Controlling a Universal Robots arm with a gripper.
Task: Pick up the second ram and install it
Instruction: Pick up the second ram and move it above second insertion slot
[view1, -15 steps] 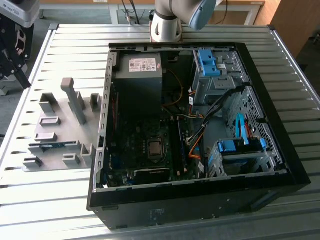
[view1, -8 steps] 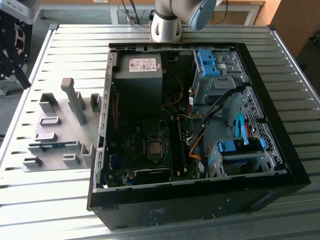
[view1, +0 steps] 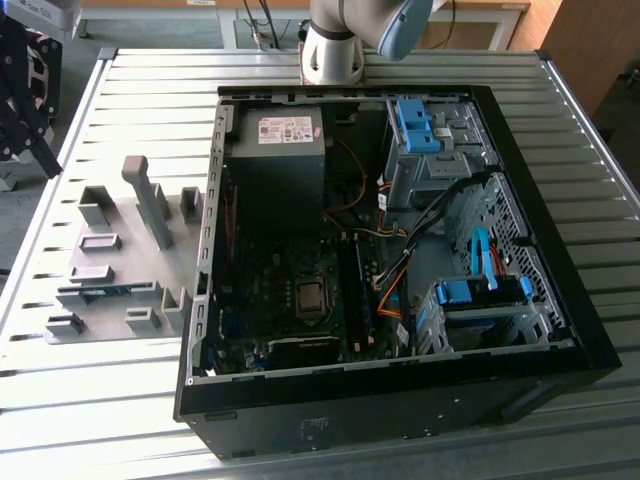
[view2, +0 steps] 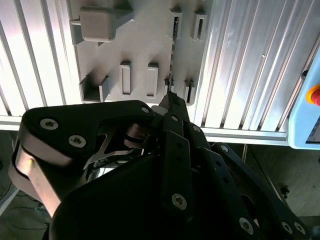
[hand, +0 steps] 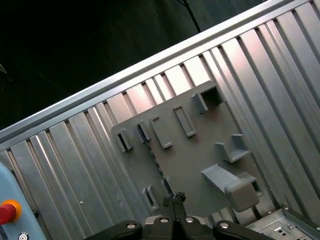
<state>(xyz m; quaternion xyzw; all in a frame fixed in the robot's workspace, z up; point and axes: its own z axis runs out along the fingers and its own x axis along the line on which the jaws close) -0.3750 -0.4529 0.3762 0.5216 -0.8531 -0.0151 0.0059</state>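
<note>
The second ram (view1: 100, 292) lay in the grey fixture plate (view1: 120, 255). It sat on edge between small blocks on the side of the plate closest to the tabletop's (view1: 100, 400) edge nearest the exterior camera, not far from the tabletop's edge at the exterior view's left. The open computer case (view1: 400, 420) filled the middle of the tabletop just beside the plate, with the motherboard (view1: 255, 285) flat inside it. In both wrist views the gripper (view2: 170, 97) pointed toward the plate, its fingers drawn narrow, nearly together, with nothing between them (the ram (view2: 172, 55) appeared there as a thin dark line running away from the tips). I could not tell whether the tips touched the ram's end. The arm's base (view1: 335, 50) stood at the tabletop's far edge.
</note>
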